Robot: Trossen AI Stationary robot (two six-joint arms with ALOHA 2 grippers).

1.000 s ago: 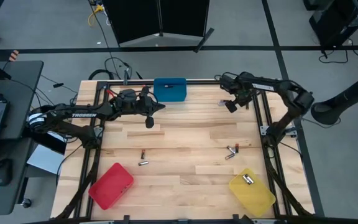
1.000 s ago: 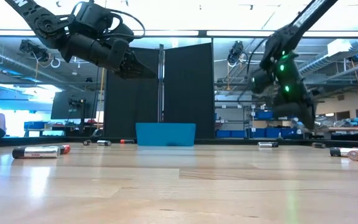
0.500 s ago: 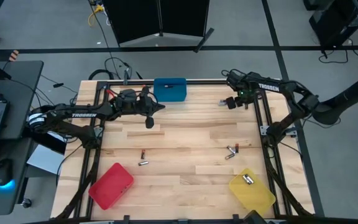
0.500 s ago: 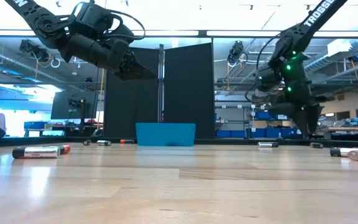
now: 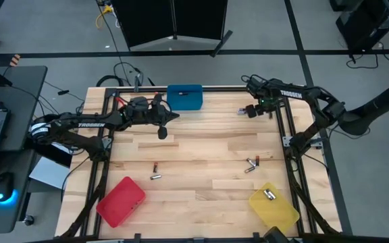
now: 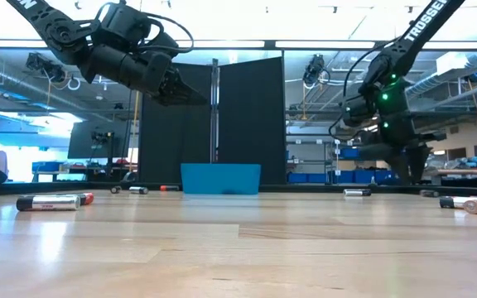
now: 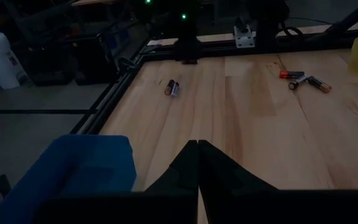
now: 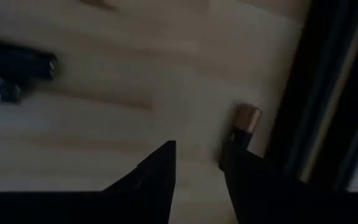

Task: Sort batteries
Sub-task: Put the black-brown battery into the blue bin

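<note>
Right gripper: at the table's far right corner you have the right gripper [image 5: 250,111] low over the wood, fingers apart with a narrow gap, gripping nothing.
Nearest battery: a copper-ended battery [image 8: 243,126] lies just beside one finger, against the dark frame rail [image 8: 319,93]; I cannot tell if it touches the finger.
Other cells close by: two dark cells [image 8: 11,74] lie a little farther off in the right wrist view; the high view shows them as a small cluster [image 5: 242,111] by the gripper.
Step in hand: by my judgement you are lining up a pick in this corner.
Next move: it calls for bringing the fingers astride one cell, then closing; the rail leaves little room on that side.
Left gripper: the left gripper [image 5: 162,132] hangs above the table near the blue bin [image 5: 184,97], fingers together, empty.
Bins, counted: three, namely the blue one, a red bin [image 5: 121,200] and a yellow bin [image 5: 273,206].
Batteries, counted from above: two at front left [image 5: 155,172], about three at front right [image 5: 251,163], one in the yellow bin [image 5: 269,195], two or three at the far corner.
Count caveat: treat the totals as approximate, since the cells are tiny.
</note>
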